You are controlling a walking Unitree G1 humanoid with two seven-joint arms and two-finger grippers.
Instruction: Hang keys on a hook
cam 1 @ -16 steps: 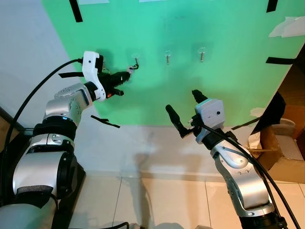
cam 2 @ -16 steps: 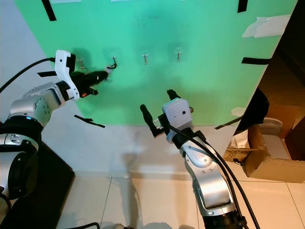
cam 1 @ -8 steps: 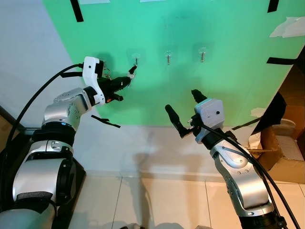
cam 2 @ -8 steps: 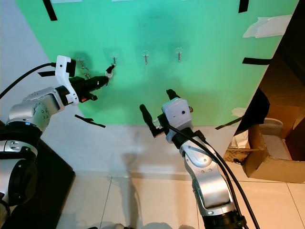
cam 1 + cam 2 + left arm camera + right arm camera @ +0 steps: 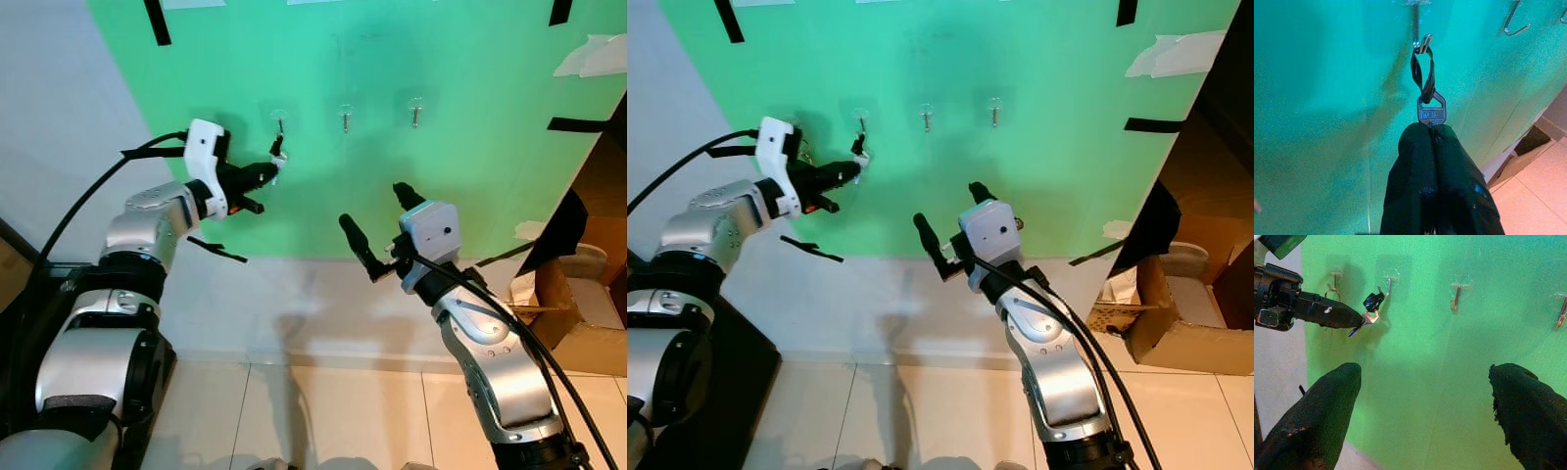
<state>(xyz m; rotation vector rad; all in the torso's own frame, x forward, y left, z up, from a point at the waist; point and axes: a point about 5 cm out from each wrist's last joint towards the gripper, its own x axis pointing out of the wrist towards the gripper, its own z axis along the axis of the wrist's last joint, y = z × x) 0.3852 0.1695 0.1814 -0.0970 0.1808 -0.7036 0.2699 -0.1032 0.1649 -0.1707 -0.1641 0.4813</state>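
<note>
Judging by the strap looped over the hook on the green board, the hanging is nearly done: the key is clamped by the left end effector, release remaining, while the right end effector is held spread, idle.

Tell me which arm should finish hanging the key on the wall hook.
Left. The left gripper is shut on the small silver key, whose black loop is already at the clear-backed metal hook on the green wall. The right gripper hangs open, lower and away from that hook.
</note>
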